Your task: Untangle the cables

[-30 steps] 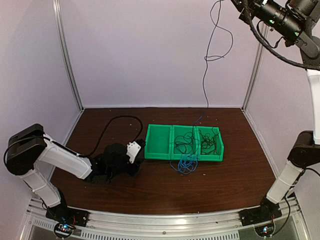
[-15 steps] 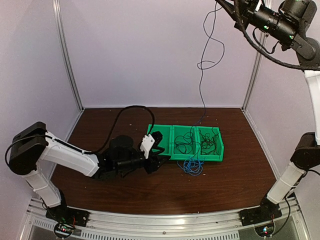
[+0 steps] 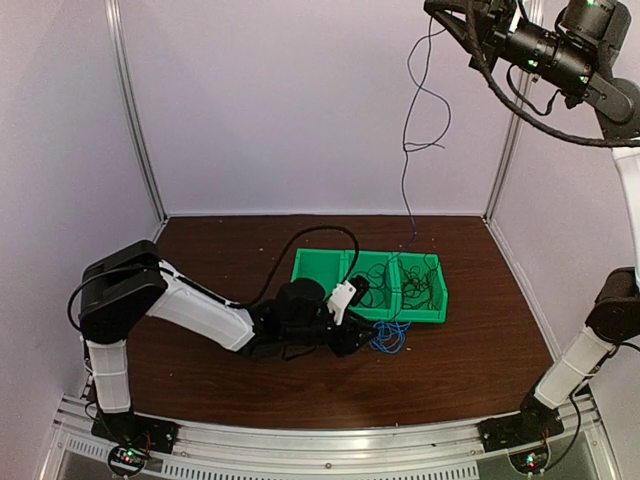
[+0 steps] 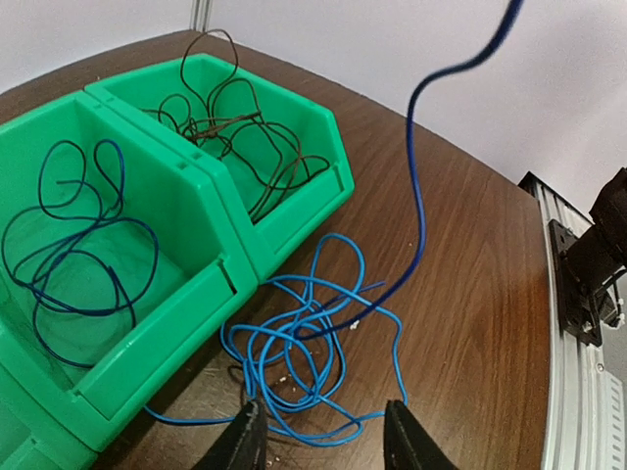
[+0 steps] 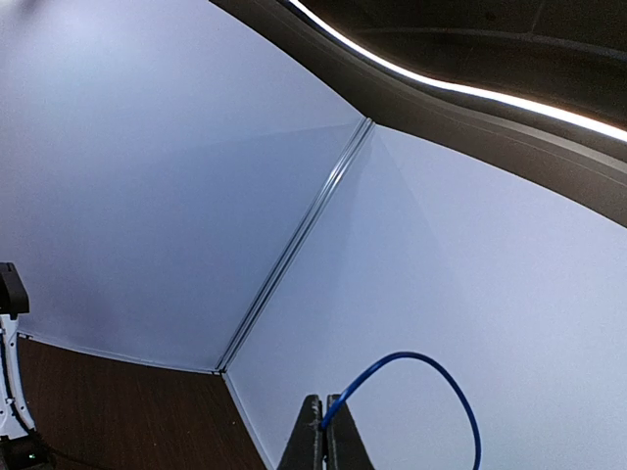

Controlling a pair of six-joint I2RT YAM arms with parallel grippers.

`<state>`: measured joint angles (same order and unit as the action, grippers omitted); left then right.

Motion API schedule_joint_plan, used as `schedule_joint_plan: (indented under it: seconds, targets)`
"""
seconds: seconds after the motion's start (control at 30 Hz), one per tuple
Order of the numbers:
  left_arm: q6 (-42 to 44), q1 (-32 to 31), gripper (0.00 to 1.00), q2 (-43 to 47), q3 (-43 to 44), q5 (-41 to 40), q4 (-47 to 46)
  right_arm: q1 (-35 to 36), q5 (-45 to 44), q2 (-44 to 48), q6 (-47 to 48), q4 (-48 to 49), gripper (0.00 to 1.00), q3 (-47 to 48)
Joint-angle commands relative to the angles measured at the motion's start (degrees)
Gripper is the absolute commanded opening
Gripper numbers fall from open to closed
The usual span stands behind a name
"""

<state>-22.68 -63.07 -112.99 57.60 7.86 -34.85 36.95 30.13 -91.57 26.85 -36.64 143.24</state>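
A light blue tangle of cables lies on the table in front of the green bins. My left gripper is open just above its near edge, with a finger on each side of the outer loop. In the top view this gripper sits beside the tangle. A dark blue cable rises out of the tangle. My right gripper is shut on this dark blue cable, high near the top of the cell. The cable hangs down from it.
Three joined green bins stand mid-table. The middle one holds a dark blue cable. The right one holds brown and black cables. The left arm's own thick black cable arcs over the left bin. An aluminium rail edges the table.
My left arm has swept right from beside the bins to the blue tangle, and its jaws have opened wider. My right gripper has shifted slightly left, carrying the hanging cable with it.
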Motion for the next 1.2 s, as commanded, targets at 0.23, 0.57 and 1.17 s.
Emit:
schedule_joint_plan:
  seconds: [0.23,0.57,1.17]
  targets:
    - [-5.2,0.2,0.35,-6.8,7.0,1.9,2.7,0.6,-0.4,1.6,0.4,-0.3,0.0,-0.3]
    - [-10.3,1.2,0.33,-9.6,9.5,-1.0,5.8,0.6,-0.5,2.0,0.5,-0.5,0.0,-0.7]
    - [-9.1,1.3,0.0,-8.8,8.0,0.1,5.4,0.7,-2.2,1.5,-0.2,0.7,0.0,0.9]
